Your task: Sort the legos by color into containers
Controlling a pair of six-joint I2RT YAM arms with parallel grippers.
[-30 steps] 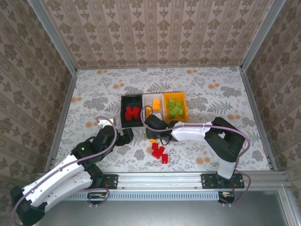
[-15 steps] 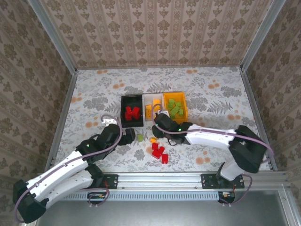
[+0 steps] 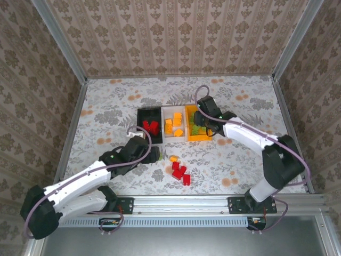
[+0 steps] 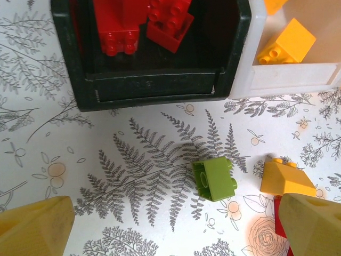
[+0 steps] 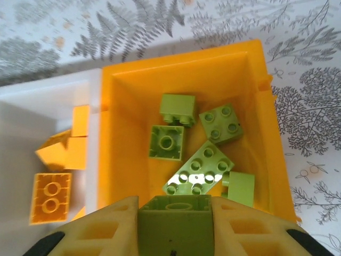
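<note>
R pincer (image 5: 174,234) clamped on green brick (image 5: 173,213) over orange bin (image 5: 120,106); L pincer (image 4: 176,226) agape above loose green brick (image 4: 215,178).

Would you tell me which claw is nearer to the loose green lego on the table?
Left. The left claw hangs open just above the green lego; the right claw is over the orange bin, gripping another green brick.
</note>
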